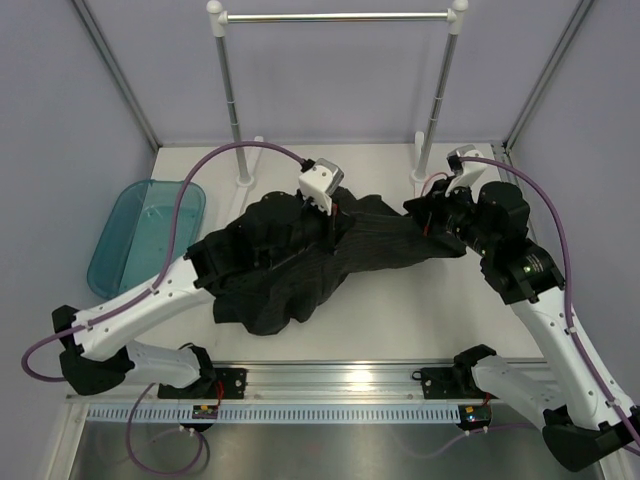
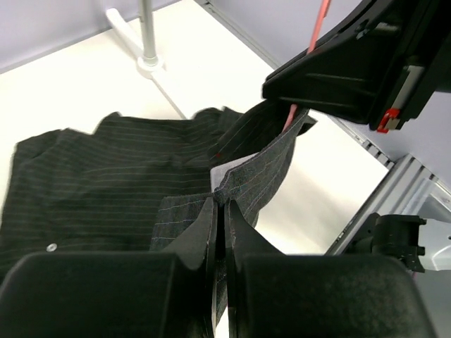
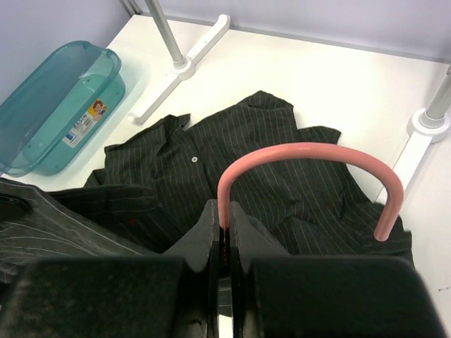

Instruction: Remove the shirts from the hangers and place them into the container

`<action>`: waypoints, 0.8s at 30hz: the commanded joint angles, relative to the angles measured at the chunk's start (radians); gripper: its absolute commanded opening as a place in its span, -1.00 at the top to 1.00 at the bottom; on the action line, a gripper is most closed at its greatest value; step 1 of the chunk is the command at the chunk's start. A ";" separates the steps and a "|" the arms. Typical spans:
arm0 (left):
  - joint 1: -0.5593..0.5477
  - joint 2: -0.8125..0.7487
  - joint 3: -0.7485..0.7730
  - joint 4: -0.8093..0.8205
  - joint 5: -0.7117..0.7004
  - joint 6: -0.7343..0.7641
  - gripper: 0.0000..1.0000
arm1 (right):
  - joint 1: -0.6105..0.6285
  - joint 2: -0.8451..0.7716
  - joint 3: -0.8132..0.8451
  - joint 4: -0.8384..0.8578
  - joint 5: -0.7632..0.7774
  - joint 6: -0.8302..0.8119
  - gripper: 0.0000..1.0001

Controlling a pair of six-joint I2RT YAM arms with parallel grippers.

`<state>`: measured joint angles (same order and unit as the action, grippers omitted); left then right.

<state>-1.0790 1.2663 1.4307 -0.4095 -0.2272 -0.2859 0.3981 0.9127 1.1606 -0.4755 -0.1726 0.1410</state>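
Working on the get-it-off-the-hanger step here, not the dropping-in bit yet. Pinching a fold of the black shirt [image 1: 300,265] near the collar with the left gripper [image 2: 220,203], clamped right down on the cloth. Holding the pink hanger [image 3: 310,149] by its hook with the right gripper [image 3: 224,215], squeezed shut on the wire. Seeing that wire heading down into the neck opening in the left wrist view, so probably not freed yet.

Next up, guessing: pulling the two apart, sliding the hanger out through the collar while keeping the fabric pinned, going slow to avoid snagging a shoulder. Then hauling the lot over to the teal tub [image 1: 105,245].

Lying crumpled and floppy in the middle of the table [image 1: 400,310], thin pinstripes showing, apart from the tub off at the left, and looking wider than it, so likely needing some bunching up
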 commanded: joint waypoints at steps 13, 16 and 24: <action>0.005 -0.245 -0.151 -0.049 -0.178 0.004 1.00 | 0.005 -0.015 0.034 -0.023 0.206 0.003 1.00; 0.005 -0.281 -0.180 -0.077 -0.192 -0.012 1.00 | 0.005 -0.015 0.042 -0.025 0.229 0.006 1.00; 0.004 -0.373 -0.262 -0.078 -0.160 -0.041 1.00 | 0.005 0.005 0.076 -0.034 0.280 0.046 1.00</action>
<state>-1.0817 0.9550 1.1820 -0.4583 -0.3168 -0.3237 0.4194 0.9180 1.1824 -0.5148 -0.0624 0.2062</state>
